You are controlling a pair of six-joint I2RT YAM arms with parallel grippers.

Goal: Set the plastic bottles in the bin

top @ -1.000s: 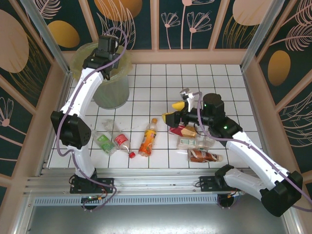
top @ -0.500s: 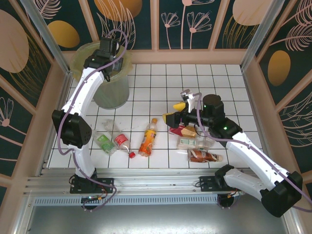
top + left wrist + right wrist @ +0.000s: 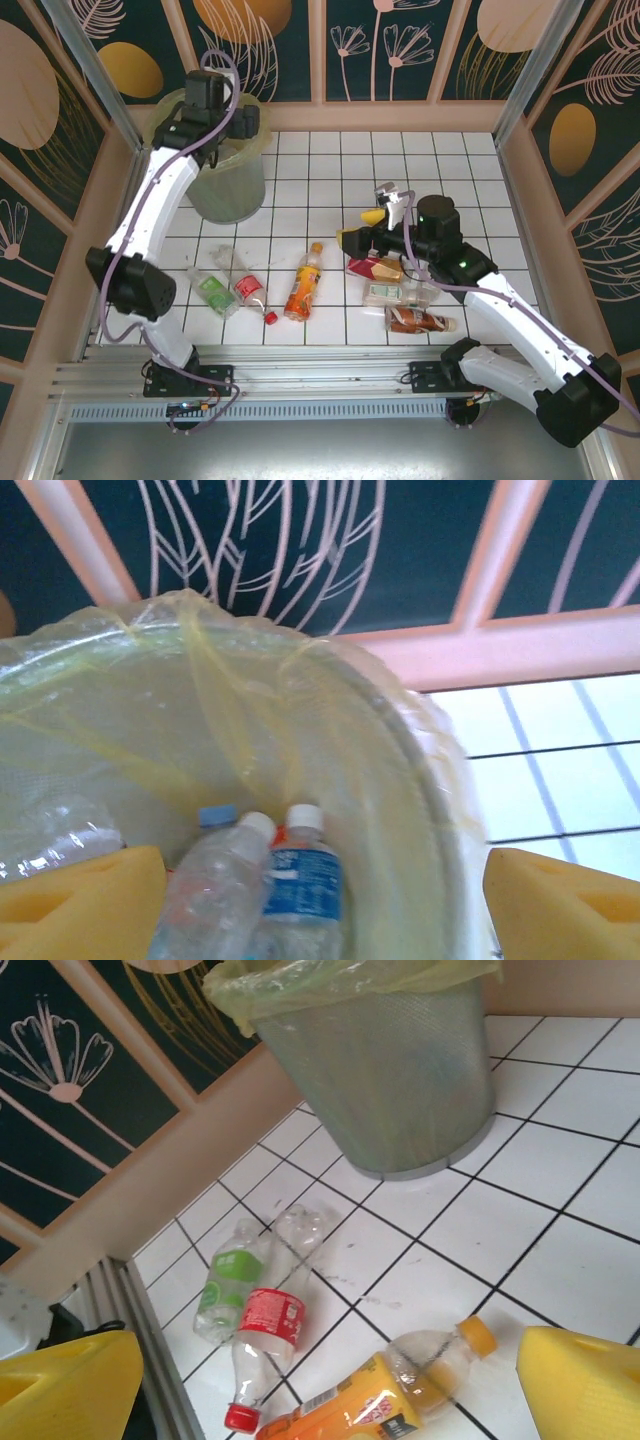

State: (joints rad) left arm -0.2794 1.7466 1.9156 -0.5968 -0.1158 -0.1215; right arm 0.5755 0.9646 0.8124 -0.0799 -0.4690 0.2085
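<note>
Our left fingers (image 3: 80, 895) hang spread, empty, over the tall grey-green bag-lined bin (image 3: 400, 770); our right fingers (image 3: 585, 1385), spread too, hover near a crushed orange-labelled plastic bottle (image 3: 370, 1400) on the desk (image 3: 560, 1190). Likely light and slick: we'd pinch its labelled middle

Worktop (image 3: 330, 170): we see white square tiles with dark joints, boxed in by a pinkish frame.
Far left corner: the bin (image 3: 228, 195) stands upright on the tiles, with a yellow-green liner folded over its rim.
Near left: we find a green bottle (image 3: 213, 291) and a red bottle (image 3: 249, 289) lying side by side.
Middle: an orange bottle (image 3: 303, 283) lies alone, its cap toward the far wall.
Right: we count three more lying close together, a dark-red bottle (image 3: 365, 268), a pale bottle (image 3: 385, 293) and a brown bottle (image 3: 415, 320), all partly hidden.
</note>
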